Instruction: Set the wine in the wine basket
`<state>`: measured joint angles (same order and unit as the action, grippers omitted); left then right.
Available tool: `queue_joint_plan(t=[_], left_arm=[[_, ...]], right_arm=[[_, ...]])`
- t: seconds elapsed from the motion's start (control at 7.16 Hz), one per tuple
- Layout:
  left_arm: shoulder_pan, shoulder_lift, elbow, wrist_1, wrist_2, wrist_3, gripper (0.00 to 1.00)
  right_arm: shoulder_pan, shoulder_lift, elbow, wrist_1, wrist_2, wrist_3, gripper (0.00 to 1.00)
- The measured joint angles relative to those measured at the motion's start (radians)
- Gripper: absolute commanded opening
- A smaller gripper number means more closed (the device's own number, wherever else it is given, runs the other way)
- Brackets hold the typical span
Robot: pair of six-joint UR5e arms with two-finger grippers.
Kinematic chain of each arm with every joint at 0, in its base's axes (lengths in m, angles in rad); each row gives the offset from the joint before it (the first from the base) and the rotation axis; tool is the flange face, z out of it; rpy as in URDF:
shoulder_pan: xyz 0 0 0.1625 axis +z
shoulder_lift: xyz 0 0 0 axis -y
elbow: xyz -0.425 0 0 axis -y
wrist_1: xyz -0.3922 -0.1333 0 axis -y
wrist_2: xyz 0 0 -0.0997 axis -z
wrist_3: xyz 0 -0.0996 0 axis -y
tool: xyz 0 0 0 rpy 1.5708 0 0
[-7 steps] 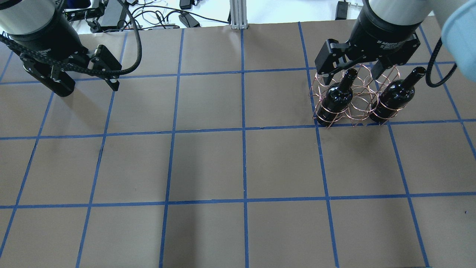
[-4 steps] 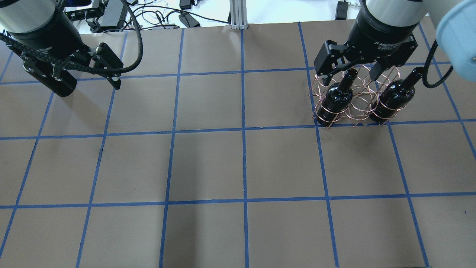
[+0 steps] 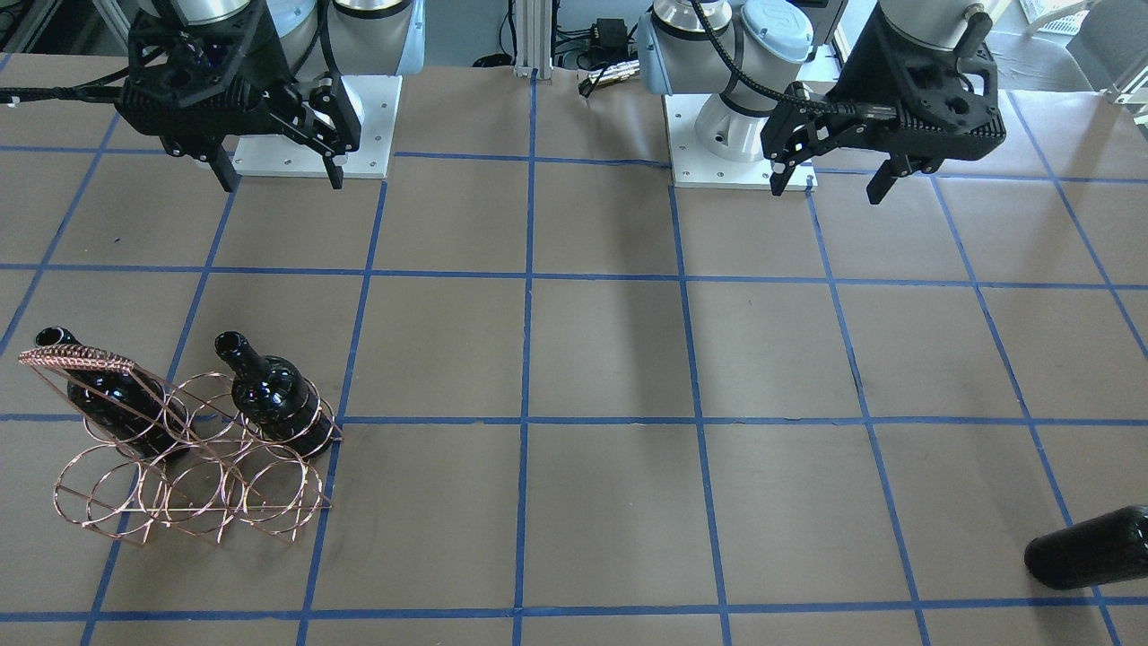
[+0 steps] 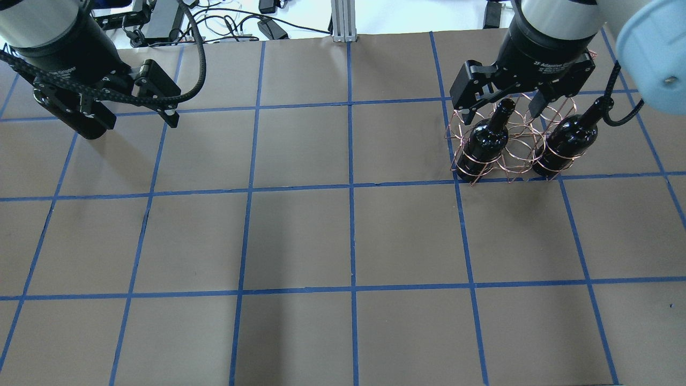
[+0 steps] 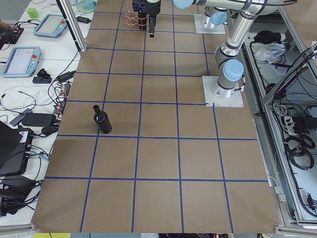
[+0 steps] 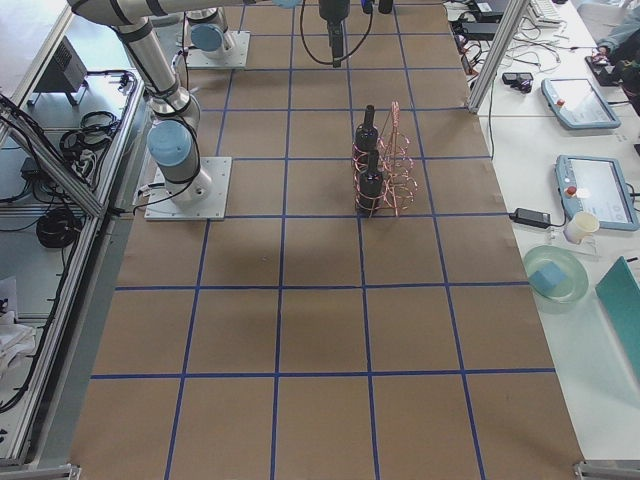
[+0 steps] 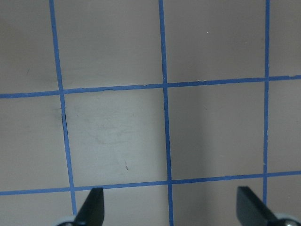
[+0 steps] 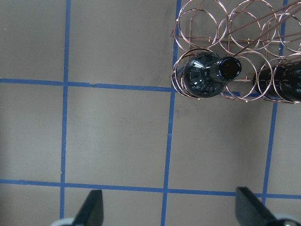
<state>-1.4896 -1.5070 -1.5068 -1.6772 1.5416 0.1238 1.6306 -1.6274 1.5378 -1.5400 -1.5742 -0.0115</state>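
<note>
The copper wire wine basket [image 4: 515,143] stands at the far right with two black wine bottles upright in it, one [image 4: 484,142] at its left end and one [image 4: 567,140] at its right end. They also show in the right wrist view [image 8: 207,75] [image 8: 288,81]. A third black wine bottle [image 5: 102,121] stands alone at the far left of the table; it also shows in the front view [image 3: 1090,547]. My right gripper [image 4: 501,113] is open and empty, high above the basket. My left gripper [image 4: 133,122] is open and empty over bare table [image 7: 171,209].
The table is brown paper with a blue tape grid [image 4: 351,187]. The two arm bases [image 3: 359,117] [image 3: 726,144] stand on white plates at the robot's edge. Cables and power bricks [image 4: 161,21] lie beyond the far edge.
My right gripper has hardly moved, still open. My left gripper has shifted a little. The bottles and the basket have not moved.
</note>
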Motion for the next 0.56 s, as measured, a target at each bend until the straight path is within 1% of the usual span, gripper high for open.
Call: queue_joint_plan(t=[0.56], left_arm=[[0.003,0.000,-0.002,0.003,0.007,0.009,1.00]], right_arm=[[0.000,0.001,-0.001,-0.002,0.000,-0.001,1.00]])
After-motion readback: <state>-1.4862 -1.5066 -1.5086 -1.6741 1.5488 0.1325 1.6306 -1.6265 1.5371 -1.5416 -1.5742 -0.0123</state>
